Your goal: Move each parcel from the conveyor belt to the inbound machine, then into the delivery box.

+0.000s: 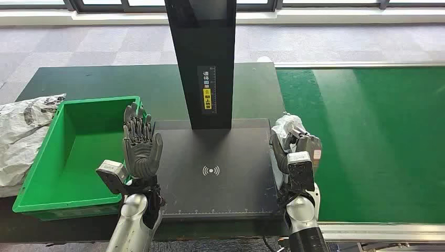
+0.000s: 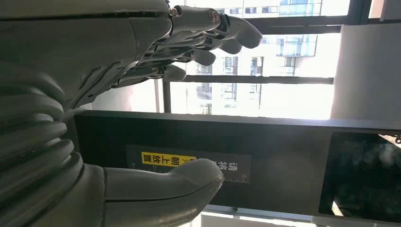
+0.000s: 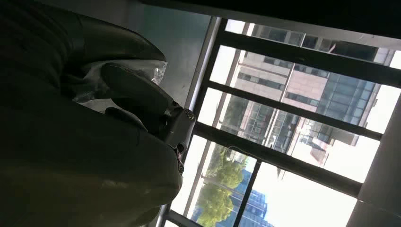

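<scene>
right hand (image 1: 295, 149) clutches crinkled white plastic-bag parcel (image 1: 283, 127) at black scanner platform (image 1: 215, 163) right edge, beside green conveyor belt (image 1: 378, 136) | left hand (image 1: 140, 144) spread, empty | parcel likely light, soft, slippery: wrap fingers around its bulk

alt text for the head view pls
The right hand grips a white parcel at the right edge of the black inbound machine. The left hand is open beside an empty green box.
</scene>
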Motion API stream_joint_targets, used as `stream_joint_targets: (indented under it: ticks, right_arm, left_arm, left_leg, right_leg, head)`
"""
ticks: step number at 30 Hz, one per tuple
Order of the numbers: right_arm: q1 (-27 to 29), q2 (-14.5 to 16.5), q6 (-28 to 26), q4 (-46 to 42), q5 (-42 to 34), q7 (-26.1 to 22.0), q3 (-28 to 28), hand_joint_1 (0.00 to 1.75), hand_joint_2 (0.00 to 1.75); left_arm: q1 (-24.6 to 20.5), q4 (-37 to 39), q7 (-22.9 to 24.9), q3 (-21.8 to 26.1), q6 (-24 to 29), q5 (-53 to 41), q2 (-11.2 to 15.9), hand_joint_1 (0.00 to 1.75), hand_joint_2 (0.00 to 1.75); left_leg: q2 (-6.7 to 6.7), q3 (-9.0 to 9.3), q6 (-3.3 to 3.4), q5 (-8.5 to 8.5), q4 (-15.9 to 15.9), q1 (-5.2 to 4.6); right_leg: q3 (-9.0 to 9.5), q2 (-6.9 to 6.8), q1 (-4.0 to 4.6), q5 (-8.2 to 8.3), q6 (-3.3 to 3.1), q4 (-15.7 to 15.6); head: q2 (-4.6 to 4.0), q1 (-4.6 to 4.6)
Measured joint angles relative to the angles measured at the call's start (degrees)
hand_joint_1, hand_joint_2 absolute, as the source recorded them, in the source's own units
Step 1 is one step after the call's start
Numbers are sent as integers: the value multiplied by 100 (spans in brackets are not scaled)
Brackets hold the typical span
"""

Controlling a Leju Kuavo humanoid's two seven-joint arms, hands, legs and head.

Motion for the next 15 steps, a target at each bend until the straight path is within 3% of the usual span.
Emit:
stream_joint_targets:
  ticks: [8, 15]
  right_arm:
    - [-160, 146, -252, 280, -723, 2, 415, 175, 175]
    - [-168, 213, -359, 338, -881, 0, 567, 175, 175]
  left_arm:
    - [-28, 79, 0, -118, 99, 48, 0, 0, 175]
    - [-38, 94, 0, -165, 102, 56, 0, 0, 175]
  left_leg:
    - [0, 0, -1, -1, 0, 0]
    - [0, 0, -1, -1, 0, 0]
  right_leg:
    - [-1, 0, 0, -1, -1, 0]
    - [-1, 0, 0, -3, -3, 0]
  head:
    - [0, 0]
    - [0, 0]
